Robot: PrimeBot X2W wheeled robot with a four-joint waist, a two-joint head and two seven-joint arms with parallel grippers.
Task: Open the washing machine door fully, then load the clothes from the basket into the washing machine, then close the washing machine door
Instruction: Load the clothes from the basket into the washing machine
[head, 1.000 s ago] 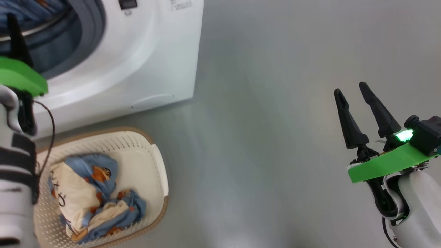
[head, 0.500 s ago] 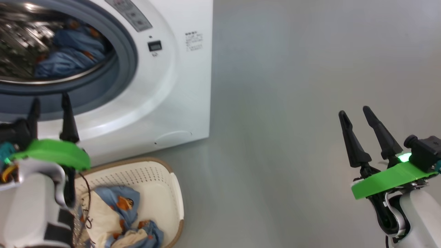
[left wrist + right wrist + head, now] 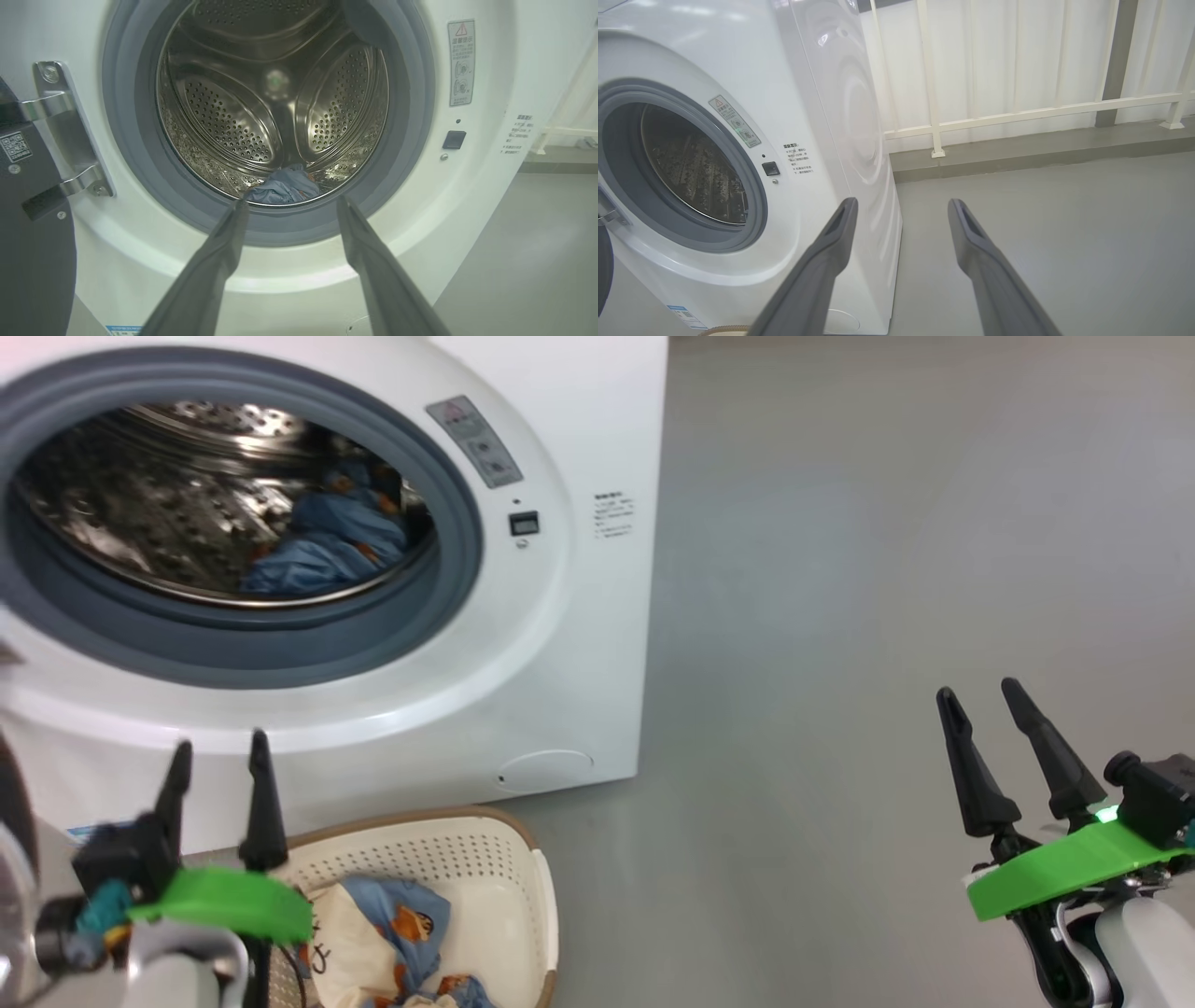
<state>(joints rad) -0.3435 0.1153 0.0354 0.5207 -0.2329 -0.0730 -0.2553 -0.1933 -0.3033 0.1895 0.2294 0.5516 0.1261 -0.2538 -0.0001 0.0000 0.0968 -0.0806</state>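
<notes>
The big white front-loading washing machine [image 3: 579,644] is seen with its round black-framed door [image 3: 32,261] swung open at its left. A blue garment [image 3: 322,546] is lodged in the perforated steel drum [image 3: 140,504]. Light-blue bear-printed clothes [image 3: 373,933] are piled in the cream perforated basket [image 3: 527,896] before it. The left gripper [image 3: 219,744] and the right gripper [image 3: 978,691] are held wide and empty.

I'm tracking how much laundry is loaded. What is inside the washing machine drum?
A crumpled blue garment with orange print lies at the bottom of the perforated steel drum. The grey rubber ring hides the drum's lowest front part, so more may lie there.
</notes>
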